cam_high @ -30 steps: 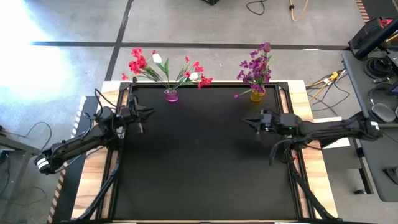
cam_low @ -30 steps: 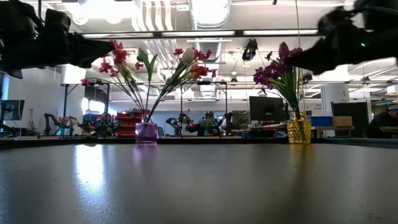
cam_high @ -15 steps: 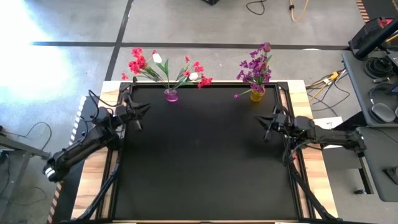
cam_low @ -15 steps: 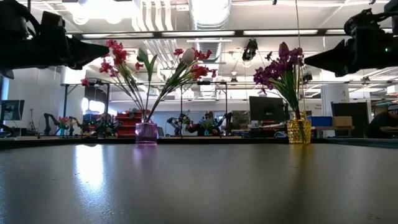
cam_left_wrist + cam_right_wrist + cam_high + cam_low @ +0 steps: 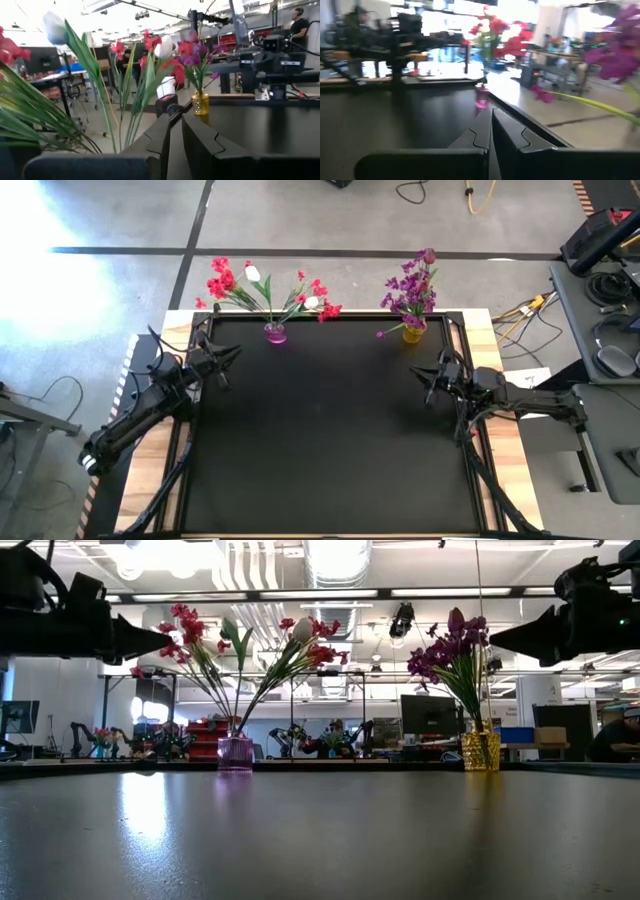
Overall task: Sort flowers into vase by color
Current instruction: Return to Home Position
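Note:
Red flowers (image 5: 222,280) with two white tulip buds (image 5: 253,272) stand by their stems in a pink vase (image 5: 275,332) at the table's far edge, left of middle. Purple flowers (image 5: 410,288) with one dark pink bud stand in a yellow vase (image 5: 413,334) at the far right. My left gripper (image 5: 236,352) hovers near the table's left edge, just short of the pink vase, pointing about level, with a narrow empty gap between its fingers (image 5: 176,122). My right gripper (image 5: 417,373) hovers near the right edge, shut and empty (image 5: 491,112), pointing level toward the table's left.
The black table top (image 5: 320,440) stretches bare between the arms and toward the near edge. One purple stem (image 5: 385,333) droops low over the far edge beside the yellow vase. Cables and a bench with gear (image 5: 600,300) lie off the table's right side.
My right gripper has drawn back toward the table's right edge and sunk, staying shut, then kept still. My left gripper has tipped down to about level and shifted slightly toward the far edge. The flowers and vases have not moved.

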